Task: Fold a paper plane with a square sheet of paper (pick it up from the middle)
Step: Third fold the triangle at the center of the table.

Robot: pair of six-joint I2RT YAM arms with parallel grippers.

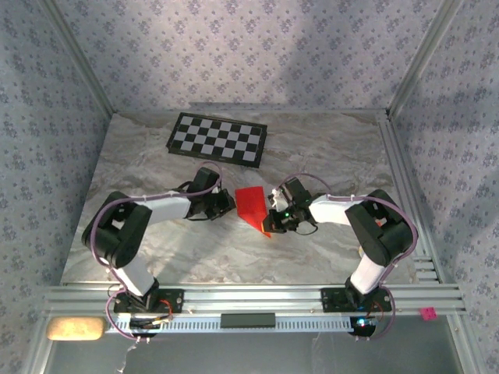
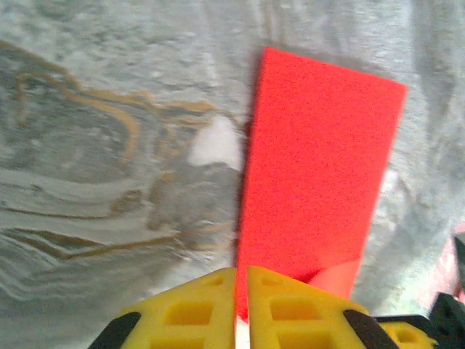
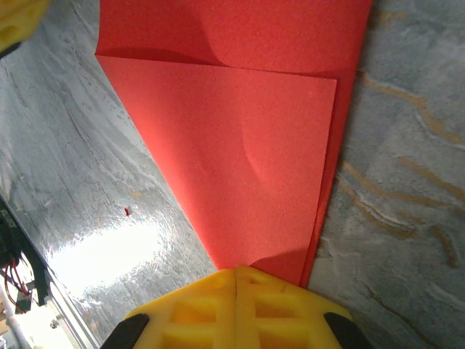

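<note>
Marble table, red paper, tip inside right claw, left claw at its edge.

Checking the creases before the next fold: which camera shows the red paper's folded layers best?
Right wrist: the red paper is close up, with its overlapping layers and crease lines plain. Left wrist shows it as a mostly flat red strip; top external shows a small, distant red wedge.

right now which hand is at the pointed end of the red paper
The right hand: its closed fingers sit on the folded point of the red paper, while the left hand is at a straight edge.
</note>
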